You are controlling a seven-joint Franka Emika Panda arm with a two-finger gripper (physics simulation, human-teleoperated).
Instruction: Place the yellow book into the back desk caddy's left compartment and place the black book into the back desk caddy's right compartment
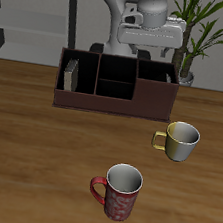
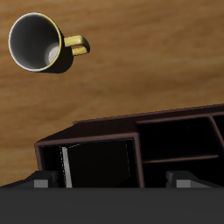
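Note:
The back desk caddy is a long dark reddish-brown box at the back of the table. The yellow book, pale grey-tan, stands upright in the end compartment farthest from the yellow mug. In the wrist view the black book stands in the opposite end compartment, its white page edge showing; in the exterior view a little of that pale edge shows too. My gripper hangs above the caddy's back wall, over that compartment. It is open and holds nothing.
A yellow mug stands in front of the caddy's end that holds the black book. A red patterned mug stands near the table's front edge. A potted plant rises behind the caddy.

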